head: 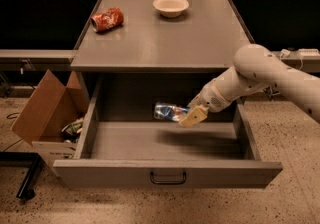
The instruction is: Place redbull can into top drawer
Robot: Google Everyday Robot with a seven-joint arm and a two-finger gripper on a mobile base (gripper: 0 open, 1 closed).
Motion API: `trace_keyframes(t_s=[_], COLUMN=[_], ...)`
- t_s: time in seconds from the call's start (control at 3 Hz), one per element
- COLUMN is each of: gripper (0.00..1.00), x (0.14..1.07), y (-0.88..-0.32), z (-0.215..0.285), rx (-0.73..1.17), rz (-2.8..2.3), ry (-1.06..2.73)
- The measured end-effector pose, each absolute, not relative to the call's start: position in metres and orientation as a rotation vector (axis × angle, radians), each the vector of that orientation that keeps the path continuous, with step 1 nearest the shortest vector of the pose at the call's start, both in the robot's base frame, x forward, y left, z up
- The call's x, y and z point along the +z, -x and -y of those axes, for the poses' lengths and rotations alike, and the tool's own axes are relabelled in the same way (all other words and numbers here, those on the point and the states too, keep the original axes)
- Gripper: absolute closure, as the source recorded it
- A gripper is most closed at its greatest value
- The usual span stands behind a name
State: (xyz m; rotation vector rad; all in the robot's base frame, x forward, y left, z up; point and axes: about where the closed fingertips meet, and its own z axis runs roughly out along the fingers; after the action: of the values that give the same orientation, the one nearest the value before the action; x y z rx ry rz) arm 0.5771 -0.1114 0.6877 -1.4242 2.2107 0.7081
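Shows an open drawer (165, 173) under a grey table (160, 43). Shows the end effector (192, 115) reaching in from the right, clenched on the right end of the can (167, 111), held sideways above the drawer floor, apparently clear of it. Looks light, thin-walled, slick; probably dents if squeezed hard and rolls once let go. Best gripped across the body's middle.

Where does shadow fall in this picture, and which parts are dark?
Camera view: the hand, holding the redbull can above the open top drawer, throws a soft shadow on the drawer floor; the recess behind is dark; the counter top is evenly lit.
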Motion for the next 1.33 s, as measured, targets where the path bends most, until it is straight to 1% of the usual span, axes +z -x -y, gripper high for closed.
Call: trace_keyframes(t_s=[0.33, 0.67, 1.0, 1.33], gripper=[0.81, 0.50, 0.27, 0.00], x=[0.673, 0.661, 0.652, 0.653], y=[-0.577, -0.578, -0.578, -0.578], z=[0.108, 0.103, 0.100, 0.102], rx=[0.733, 0.756, 0.768, 0.774], rz=[-2.228, -2.253, -2.272, -2.260], ry=[1.426, 1.424, 1.428, 1.417])
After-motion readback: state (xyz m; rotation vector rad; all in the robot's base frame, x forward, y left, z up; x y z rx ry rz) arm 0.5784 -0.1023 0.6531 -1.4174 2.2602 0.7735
